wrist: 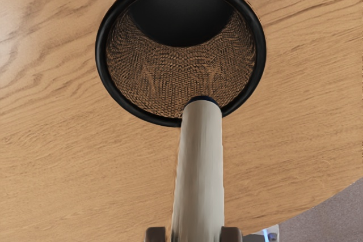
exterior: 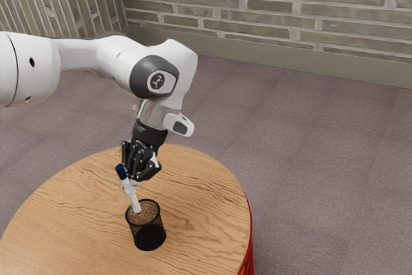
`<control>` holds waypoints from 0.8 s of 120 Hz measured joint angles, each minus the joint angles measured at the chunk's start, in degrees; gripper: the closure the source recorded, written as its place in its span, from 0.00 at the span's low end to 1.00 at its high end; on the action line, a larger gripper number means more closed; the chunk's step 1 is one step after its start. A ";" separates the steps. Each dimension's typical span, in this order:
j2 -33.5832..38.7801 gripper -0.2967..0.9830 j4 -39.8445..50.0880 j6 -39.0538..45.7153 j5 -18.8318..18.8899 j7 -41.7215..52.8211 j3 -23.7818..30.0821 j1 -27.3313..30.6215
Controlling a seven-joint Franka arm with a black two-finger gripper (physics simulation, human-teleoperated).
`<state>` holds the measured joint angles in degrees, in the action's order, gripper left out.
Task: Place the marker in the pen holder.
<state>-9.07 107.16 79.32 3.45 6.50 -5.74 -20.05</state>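
Lower left, exterior view | Black claw [wrist: 193, 234] is grasping the blue-and-white marker [wrist: 199, 168] | Its lower end is reaching the mouth of the mesh pen holder [exterior: 147, 233] on the wooden desk [exterior: 199, 191] | Tilt is presumably aiming it inside

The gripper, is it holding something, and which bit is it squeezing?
The gripper holds the marker by its white body, below the blue upper end.
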 joint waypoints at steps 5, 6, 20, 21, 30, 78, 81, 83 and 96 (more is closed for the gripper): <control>-0.82 0.85 -0.57 0.56 -0.08 0.03 0.00 -0.06; -0.97 0.85 -0.68 0.67 -0.09 0.03 0.00 -0.07; -3.06 0.85 -2.13 1.81 -0.18 0.09 0.00 0.00; -3.21 0.85 -2.29 1.87 -0.18 0.10 0.00 0.00; -3.90 0.83 -3.00 2.32 -0.13 0.13 -0.04 0.14; 2.56 0.35 -3.72 7.35 -0.59 0.92 -0.88 2.62; 4.10 0.34 -3.98 9.63 -0.65 1.45 -0.97 3.93; 4.81 0.33 -4.37 11.15 -0.82 1.84 -1.03 4.90; 5.89 0.30 -6.38 18.23 -2.72 4.14 -1.34 10.46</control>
<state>-3.18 100.78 97.55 0.74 10.64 -7.08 -9.58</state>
